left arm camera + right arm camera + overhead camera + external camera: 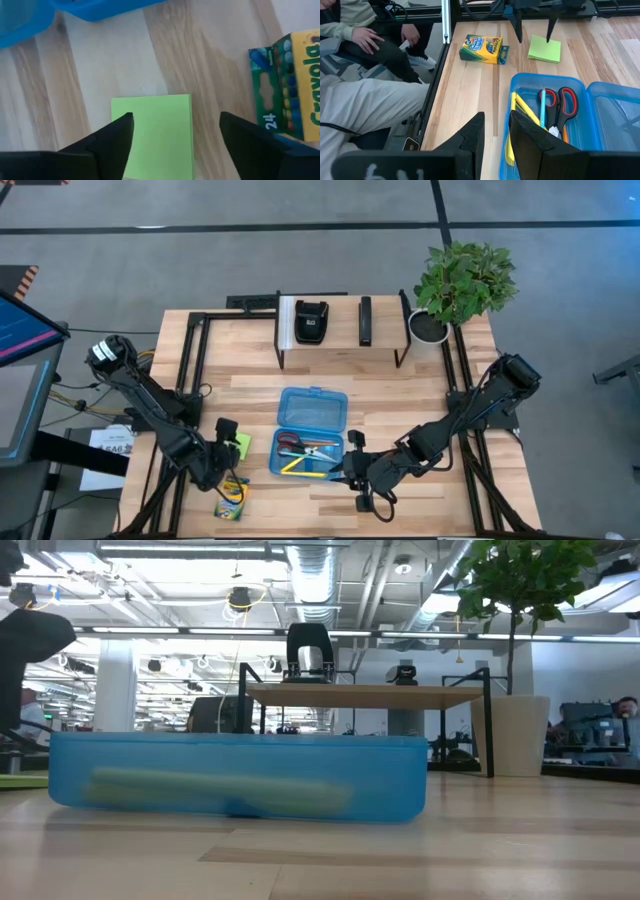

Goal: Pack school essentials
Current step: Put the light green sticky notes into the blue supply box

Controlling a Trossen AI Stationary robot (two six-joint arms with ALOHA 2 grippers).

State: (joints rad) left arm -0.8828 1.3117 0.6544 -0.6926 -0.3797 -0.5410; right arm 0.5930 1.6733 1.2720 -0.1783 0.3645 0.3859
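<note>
The translucent blue case (310, 430) lies open at the table's middle, holding red-handled scissors (565, 102), a teal pen (542, 107) and yellow pencils (522, 110). A green sticky-note pad (157, 137) lies flat on the wood left of the case, with the crayon box (230, 498) nearer the front edge. My left gripper (175, 127) is open and hovers just over the pad, one finger to each side. My right gripper (496, 125) is open at the case's near right corner, with one finger over the inside and one outside the wall (510, 107).
A black metal rack (340, 330) with black devices stands at the table's far side, and a potted plant (460, 280) sits at the far right corner. A seated person (365, 95) is just beyond the table's front edge. Bare wood lies right of the case.
</note>
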